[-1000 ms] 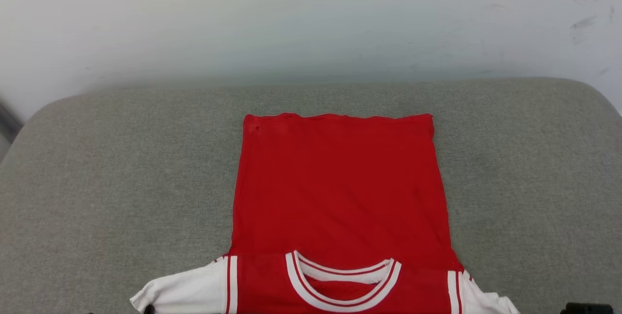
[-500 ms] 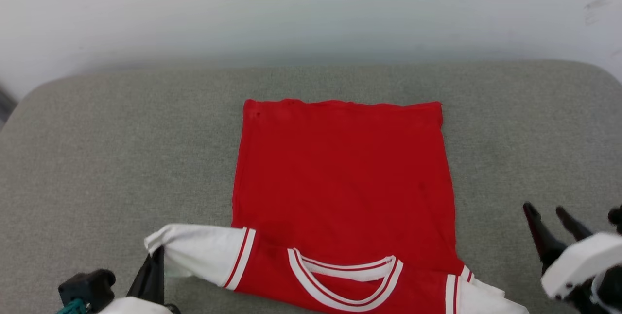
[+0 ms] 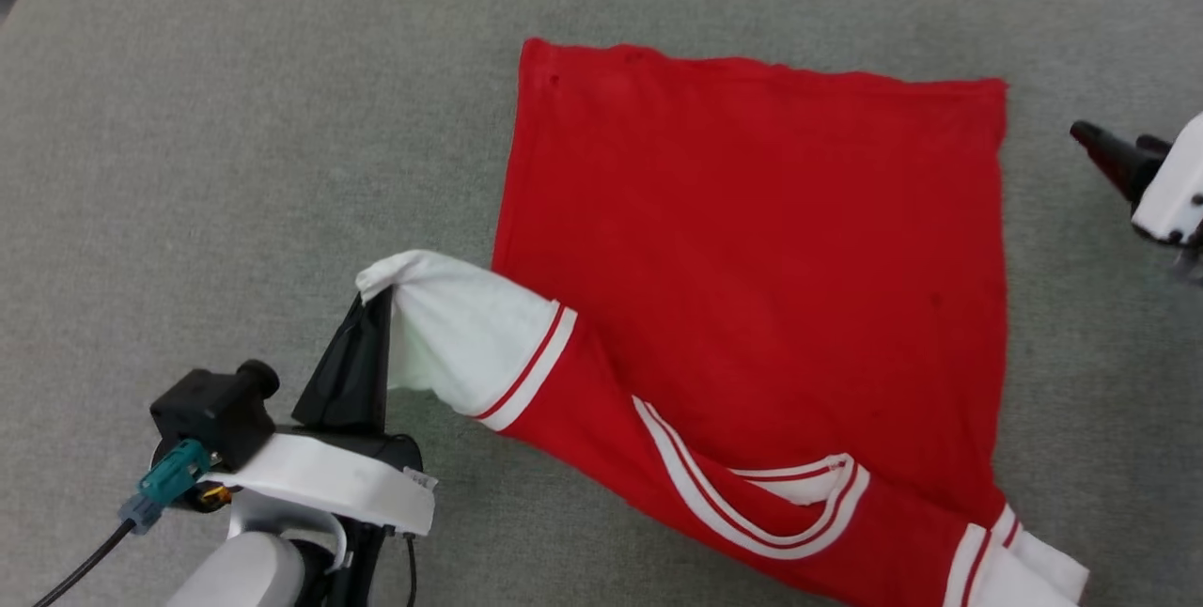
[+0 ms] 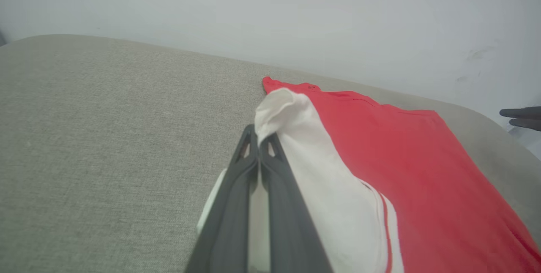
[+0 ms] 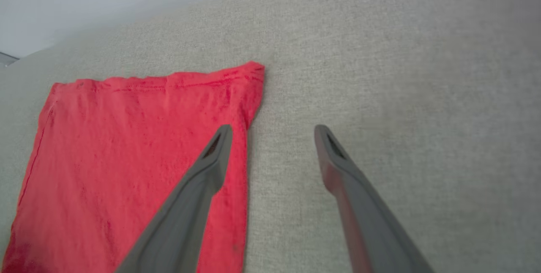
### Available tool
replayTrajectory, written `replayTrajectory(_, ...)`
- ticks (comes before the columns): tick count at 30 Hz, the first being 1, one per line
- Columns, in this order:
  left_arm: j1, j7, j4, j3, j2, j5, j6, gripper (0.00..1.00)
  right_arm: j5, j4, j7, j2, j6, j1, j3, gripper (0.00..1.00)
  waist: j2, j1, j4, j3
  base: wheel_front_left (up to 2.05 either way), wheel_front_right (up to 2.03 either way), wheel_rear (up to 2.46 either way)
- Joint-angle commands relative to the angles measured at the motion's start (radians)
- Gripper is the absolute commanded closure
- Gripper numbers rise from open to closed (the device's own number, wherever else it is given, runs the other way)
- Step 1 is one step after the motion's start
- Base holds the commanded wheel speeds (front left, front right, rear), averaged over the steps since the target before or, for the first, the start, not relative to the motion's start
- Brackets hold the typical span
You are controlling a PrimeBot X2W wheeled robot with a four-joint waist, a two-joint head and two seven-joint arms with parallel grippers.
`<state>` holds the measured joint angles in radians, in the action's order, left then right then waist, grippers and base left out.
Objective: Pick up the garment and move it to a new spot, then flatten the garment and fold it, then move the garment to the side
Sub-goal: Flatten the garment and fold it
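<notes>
The garment (image 3: 752, 241), a red jersey with white sleeves and red-and-white striped collar, lies spread back-up on the grey cushion. My left gripper (image 3: 374, 299) is shut on the tip of its left white sleeve (image 3: 460, 334), lifting it off the cushion; the left wrist view shows the same pinch, my left gripper (image 4: 258, 133) closed on the white sleeve (image 4: 321, 180) beside the red cloth (image 4: 414, 171). At the right edge my right gripper (image 3: 1104, 145) hangs beside the hem corner. Its wrist view shows my right gripper (image 5: 272, 128) open, one finger over the garment's (image 5: 127, 146) right edge, nothing between the fingers.
The grey fabric cushion (image 3: 235, 165) extends widely on the left and behind the garment. A pale wall (image 4: 270, 11) rises behind its far edge. The other white sleeve (image 3: 1043, 569) lies at the lower right corner of the head view.
The head camera has tilted down and nearer. My left gripper rose with the white sleeve, pulling the collar side askew. My right gripper opened and moved up beside the hem corner.
</notes>
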<state>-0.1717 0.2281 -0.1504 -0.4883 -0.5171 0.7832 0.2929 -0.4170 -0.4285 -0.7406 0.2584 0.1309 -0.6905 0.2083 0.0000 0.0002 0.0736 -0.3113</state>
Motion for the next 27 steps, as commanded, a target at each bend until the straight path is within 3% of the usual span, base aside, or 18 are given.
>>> replayTrajectory(1, -0.033, 0.006, -0.003, -0.007, 0.010, -0.012, -0.011, 1.00, 0.012, -0.025, -0.024, 0.008, 0.000, -0.052, 0.011, 0.00, 0.0000, -0.0002, 0.070, -0.092, 0.00, 0.00, 0.00)
replayTrajectory(11, -0.157, 0.014, 0.008, -0.053, 0.056, -0.064, -0.056, 1.00, 0.115, -0.173, -0.162, 0.012, -0.001, -0.240, 0.056, 0.00, 0.0000, -0.0002, 0.166, -0.207, 0.00, 0.00, 0.00)
replayTrajectory(16, -0.168, 0.016, 0.027, -0.060, 0.066, -0.068, -0.062, 1.00, 0.179, -0.286, -0.275, -0.042, -0.001, -0.209, 0.113, 0.00, 0.0000, -0.0002, 0.176, -0.211, 0.00, 0.00, 0.00)
replayTrajectory(18, -0.165, 0.018, 0.035, -0.060, 0.070, -0.064, -0.064, 1.00, 0.201, -0.297, -0.290, -0.055, -0.001, -0.203, 0.127, 1.00, 0.0000, -0.0002, 0.177, -0.205, 0.00, 0.00, 0.00)
replayTrajectory(22, -0.156, 0.020, 0.053, -0.062, 0.072, -0.062, -0.067, 1.00, 0.224, -0.276, -0.275, -0.053, 0.000, -0.217, 0.141, 1.00, 0.0000, -0.0002, 0.172, -0.182, 0.00, 0.00, 0.00)
replayTrajectory(27, -0.123, 0.015, 0.071, -0.062, 0.063, -0.053, -0.057, 1.00, 0.233, -0.222, -0.235, -0.005, 0.000, -0.238, 0.096, 1.00, 0.0000, -0.0002, 0.147, -0.118, 0.00, 0.00, 0.00)
